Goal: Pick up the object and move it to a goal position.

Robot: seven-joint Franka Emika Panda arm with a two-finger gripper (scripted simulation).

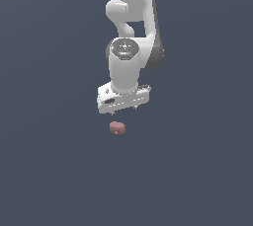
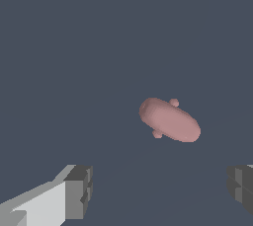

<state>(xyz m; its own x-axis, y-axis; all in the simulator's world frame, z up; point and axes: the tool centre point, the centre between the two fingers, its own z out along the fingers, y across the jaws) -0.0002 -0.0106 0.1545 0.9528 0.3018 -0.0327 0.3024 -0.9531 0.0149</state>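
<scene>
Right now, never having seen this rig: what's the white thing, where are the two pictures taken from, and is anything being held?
These are simulator renders, not photos. The white thing is a robot arm; at its lower end sits its gripper, the grasping part. One picture comes from a camera off the arm that sees the whole scene. The other comes from a camera on the wrist, looking past the two grey fingers, which stand wide apart. On the flat dark surface lies one small pink lump, an elongated rounded shape with small nubs in the wrist view. Nothing is held: the lump lies clear of the fingers.
</scene>
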